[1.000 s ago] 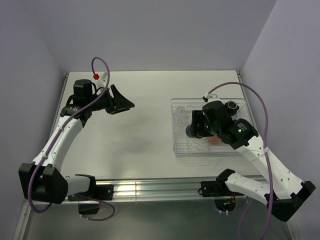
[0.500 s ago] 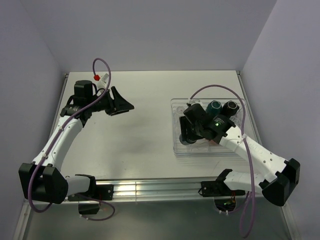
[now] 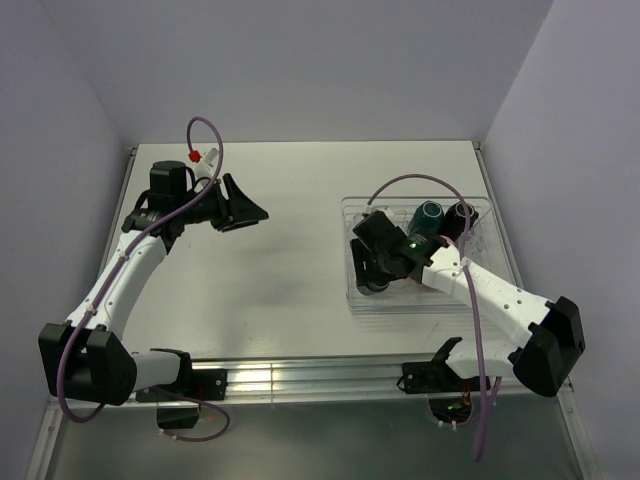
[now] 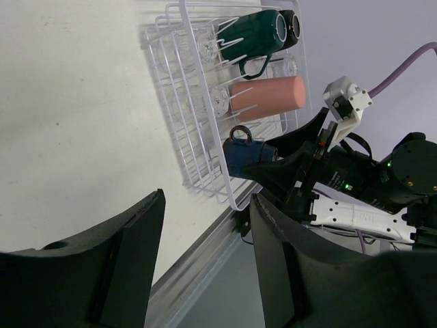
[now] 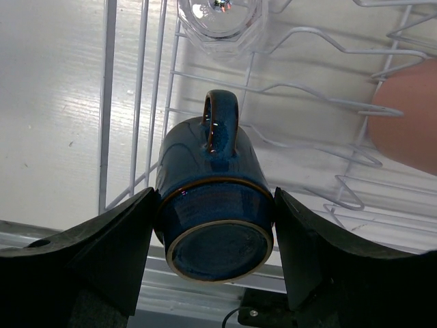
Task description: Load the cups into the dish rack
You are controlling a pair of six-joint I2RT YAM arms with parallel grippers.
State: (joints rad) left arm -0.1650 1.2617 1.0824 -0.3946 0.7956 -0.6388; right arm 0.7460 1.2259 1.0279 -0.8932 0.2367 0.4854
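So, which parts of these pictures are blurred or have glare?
Top external: even light, with a bright reflection on the metal rail. Left wrist: its near fingers are dark and soft, the dish rack sharp. Right wrist: blue mug sharp, a highlight in the glass tumbler.

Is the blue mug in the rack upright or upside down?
Upside down: the blue mug shows its base to the wrist camera, handle at the side, among the dish rack wires.
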